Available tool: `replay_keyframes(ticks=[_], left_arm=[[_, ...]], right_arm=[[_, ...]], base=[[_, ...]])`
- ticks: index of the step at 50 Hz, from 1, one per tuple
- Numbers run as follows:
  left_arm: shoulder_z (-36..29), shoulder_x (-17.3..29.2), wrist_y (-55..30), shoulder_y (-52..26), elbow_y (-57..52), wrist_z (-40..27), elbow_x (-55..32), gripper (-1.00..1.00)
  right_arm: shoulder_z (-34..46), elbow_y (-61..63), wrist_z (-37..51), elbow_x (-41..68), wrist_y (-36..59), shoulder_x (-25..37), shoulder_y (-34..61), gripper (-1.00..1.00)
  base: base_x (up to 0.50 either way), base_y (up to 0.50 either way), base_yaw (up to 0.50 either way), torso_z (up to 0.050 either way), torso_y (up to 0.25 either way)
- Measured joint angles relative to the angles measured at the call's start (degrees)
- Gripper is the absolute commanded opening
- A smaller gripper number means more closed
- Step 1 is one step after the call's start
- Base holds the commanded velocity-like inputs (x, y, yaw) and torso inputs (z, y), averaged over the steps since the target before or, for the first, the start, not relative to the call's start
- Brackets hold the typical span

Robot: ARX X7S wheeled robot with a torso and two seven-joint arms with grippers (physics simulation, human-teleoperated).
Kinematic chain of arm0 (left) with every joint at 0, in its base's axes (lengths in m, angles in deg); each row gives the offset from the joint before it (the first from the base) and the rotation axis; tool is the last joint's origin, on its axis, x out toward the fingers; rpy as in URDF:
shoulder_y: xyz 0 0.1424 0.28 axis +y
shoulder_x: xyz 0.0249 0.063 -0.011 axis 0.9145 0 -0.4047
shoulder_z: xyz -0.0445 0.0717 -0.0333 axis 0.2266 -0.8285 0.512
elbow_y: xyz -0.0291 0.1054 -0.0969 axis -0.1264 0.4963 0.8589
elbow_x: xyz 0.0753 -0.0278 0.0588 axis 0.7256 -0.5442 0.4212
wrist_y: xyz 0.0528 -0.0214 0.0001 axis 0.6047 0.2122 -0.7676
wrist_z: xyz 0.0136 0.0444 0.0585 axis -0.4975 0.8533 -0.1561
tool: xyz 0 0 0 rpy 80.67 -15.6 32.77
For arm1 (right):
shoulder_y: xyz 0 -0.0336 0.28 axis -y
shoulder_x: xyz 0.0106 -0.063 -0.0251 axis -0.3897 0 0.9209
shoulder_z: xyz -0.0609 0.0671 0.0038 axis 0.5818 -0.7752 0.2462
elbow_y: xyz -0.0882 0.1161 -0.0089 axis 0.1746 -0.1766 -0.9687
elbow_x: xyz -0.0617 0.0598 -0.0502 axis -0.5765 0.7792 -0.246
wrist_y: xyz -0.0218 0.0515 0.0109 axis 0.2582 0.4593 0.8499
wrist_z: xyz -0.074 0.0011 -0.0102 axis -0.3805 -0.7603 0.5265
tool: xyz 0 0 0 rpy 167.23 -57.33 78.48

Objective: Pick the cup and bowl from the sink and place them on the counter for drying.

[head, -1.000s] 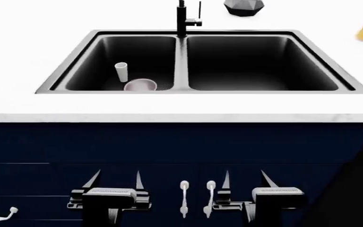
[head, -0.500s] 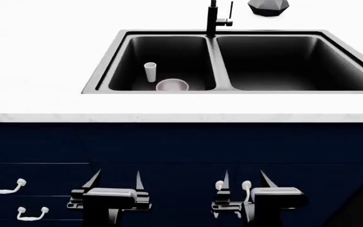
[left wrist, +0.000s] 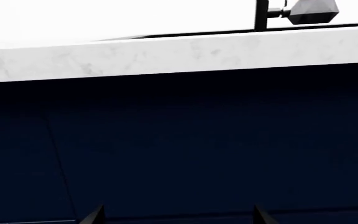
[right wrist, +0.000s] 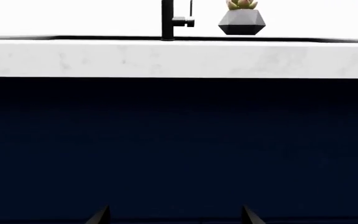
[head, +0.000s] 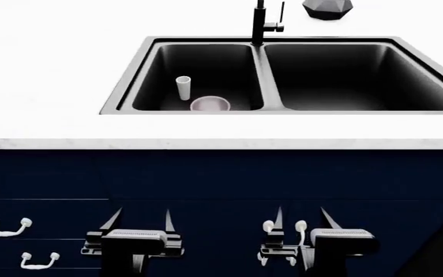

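The scene is lit evenly and brightly from above — the counter is blown out to near-pure white, its marbling kept only along the front edge. Soft gradients are seen inside the black sink, with no hard shadows cast. The navy cabinets are rendered very dark, detail nearly lost in the wrist views. Edges are sharp throughout — no blur or lens distortion is seen.
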Motion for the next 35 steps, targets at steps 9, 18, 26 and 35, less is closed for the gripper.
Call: replay_keyframes(ticks=[9,18,26,35], left_arm=[[-0.49,0.31,1.16,-0.04,0.15,-0.82,0.54,1.0],[-0.84,0.8,2.39,0.13,-0.07,-0.92,0.31,1.0],[-1.03,1.12,2.75,0.11,-0.09,-1.1,-0.05,1.0],[-1.29,1.43,2.88,0.0,-0.01,-1.39,-0.31,1.0]], right_arm=[[0.4,-0.07,0.42,0.32,-0.08,0.3,0.04,1.0],[0.96,-0.06,0.83,0.3,-0.11,0.66,0.1,1.0],[1.55,-0.03,1.25,0.06,0.2,1.01,0.25,1.0],[2.1,0.02,1.67,-0.09,0.53,1.38,0.44,1.0]], base=[[0.0,0.0,0.0,0.015,0.0],[0.0,0.0,0.0,0.05,0.0],[0.0,0.0,0.0,0.05,0.0],[0.0,0.0,0.0,0.05,0.0]])
